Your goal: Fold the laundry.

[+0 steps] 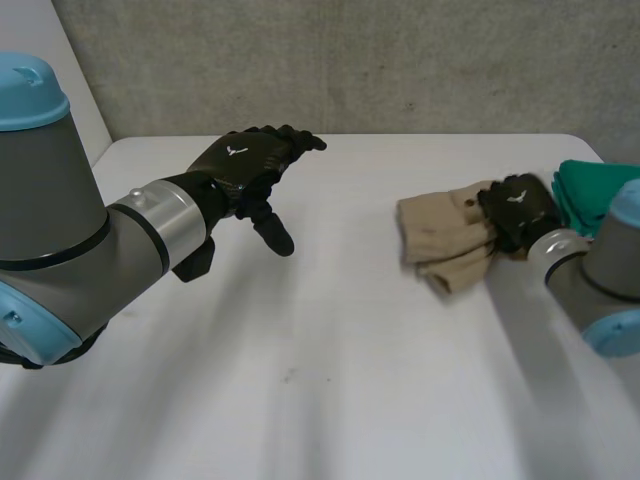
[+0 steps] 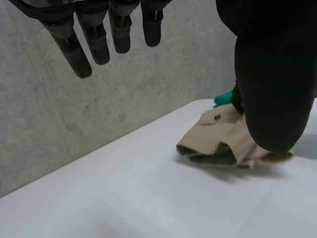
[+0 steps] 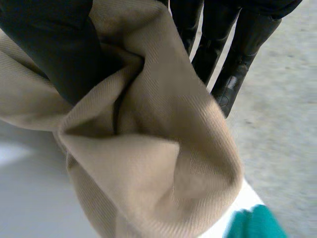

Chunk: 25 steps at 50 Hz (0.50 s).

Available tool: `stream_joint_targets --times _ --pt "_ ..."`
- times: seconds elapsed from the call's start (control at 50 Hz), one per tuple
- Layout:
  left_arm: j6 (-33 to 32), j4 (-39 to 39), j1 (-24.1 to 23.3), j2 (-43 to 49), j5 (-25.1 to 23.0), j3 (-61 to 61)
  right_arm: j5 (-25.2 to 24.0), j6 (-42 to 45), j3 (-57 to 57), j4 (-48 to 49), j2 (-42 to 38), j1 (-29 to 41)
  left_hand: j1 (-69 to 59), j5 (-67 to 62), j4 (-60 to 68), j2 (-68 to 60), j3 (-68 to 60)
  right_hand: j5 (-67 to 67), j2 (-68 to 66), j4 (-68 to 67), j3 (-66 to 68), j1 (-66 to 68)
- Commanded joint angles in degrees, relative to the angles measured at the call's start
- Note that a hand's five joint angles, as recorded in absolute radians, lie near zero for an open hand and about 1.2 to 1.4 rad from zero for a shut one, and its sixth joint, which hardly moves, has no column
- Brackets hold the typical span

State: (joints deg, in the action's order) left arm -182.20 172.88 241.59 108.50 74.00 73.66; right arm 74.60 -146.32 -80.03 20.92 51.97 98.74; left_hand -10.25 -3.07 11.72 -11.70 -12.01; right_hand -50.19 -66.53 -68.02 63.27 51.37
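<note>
The right hand (image 1: 515, 208), fingers (image 3: 242, 44) and thumb clamped on the crumpled tan twill cloth (image 1: 442, 236) at three o'clock on the white bench (image 1: 330, 380), may drag it bunched onto the teal cloth (image 1: 585, 188) just beside, since the open-fingered left hand (image 1: 242, 165) hovers well apart at ten o'clock.

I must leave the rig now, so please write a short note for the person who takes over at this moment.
Left hand: open, holds nothing, over the white table, well apart from the laundry.
Right hand: shut on the beige garment, at its edge nearest the teal cloth.
Done: the beige garment is partly folded but bunched.
Left: finish and flatten that fold. The teal cloth is folded.
</note>
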Motion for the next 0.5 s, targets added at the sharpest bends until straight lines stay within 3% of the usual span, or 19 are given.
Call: stream_joint_targets --times 0.02,0.16,0.3,0.5 --pt "0.0 0.0 0.1 0.1 0.0 0.0 -2.6 0.1 12.6 -0.4 -5.0 -3.6 -0.1 2.7 -1.3 1.3 1.6 -19.8 -13.5 -12.0 16.7 28.6" --pt "0.0 0.1 0.2 0.1 0.1 0.0 -1.7 -2.2 31.5 -2.0 -11.2 -5.8 -0.1 2.7 -1.3 1.3 1.6 -19.8 -13.5 -12.0 16.7 28.6" --pt "0.0 0.1 0.6 0.3 0.1 0.0 2.8 -8.9 50.5 -2.2 -17.4 -9.3 -0.1 2.7 -1.3 1.3 1.6 -19.8 -13.5 -12.0 16.7 28.6" --pt "0.7 0.1 0.9 0.6 0.1 0.1 2.4 -9.8 61.8 -6.3 -25.6 -16.9 -0.3 2.5 -1.2 1.1 1.5 -19.8 -13.5 -12.0 16.7 28.6"
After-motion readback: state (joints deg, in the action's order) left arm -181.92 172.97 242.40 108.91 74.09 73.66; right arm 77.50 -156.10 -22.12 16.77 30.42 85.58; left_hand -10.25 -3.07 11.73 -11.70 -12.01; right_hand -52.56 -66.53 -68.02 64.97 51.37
